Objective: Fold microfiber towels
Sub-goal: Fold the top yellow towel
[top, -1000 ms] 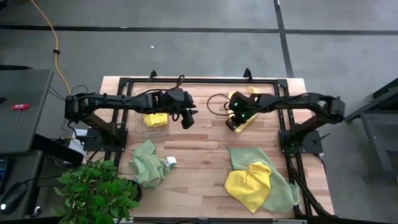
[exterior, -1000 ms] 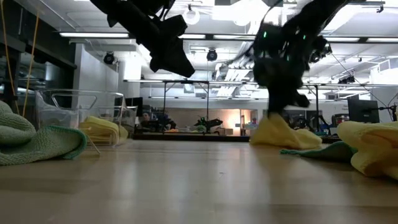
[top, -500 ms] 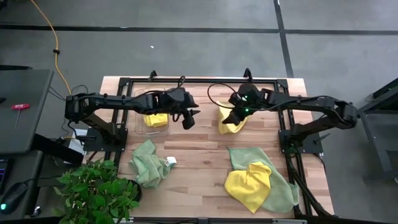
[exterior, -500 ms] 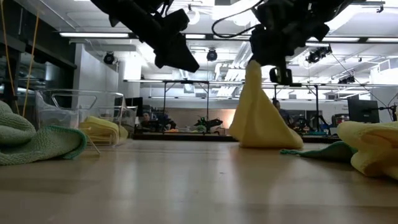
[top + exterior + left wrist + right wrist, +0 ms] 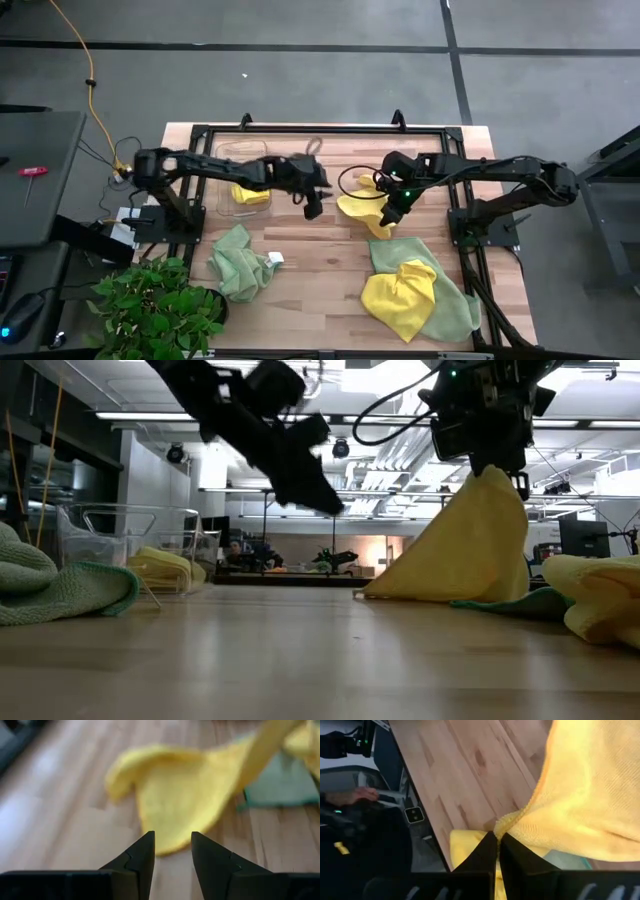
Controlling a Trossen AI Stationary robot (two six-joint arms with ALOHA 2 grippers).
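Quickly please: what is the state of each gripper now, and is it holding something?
Left gripper: open, holding nothing, above the table.
Right gripper: shut on a corner of the yellow towel, lifting it.

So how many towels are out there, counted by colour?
Yellow microfiber towels: 3, namely one lifted by the right gripper at, one in the clear container at, one on the green towel at.
Sage green microfiber towels: 2, at and.
Total: 5
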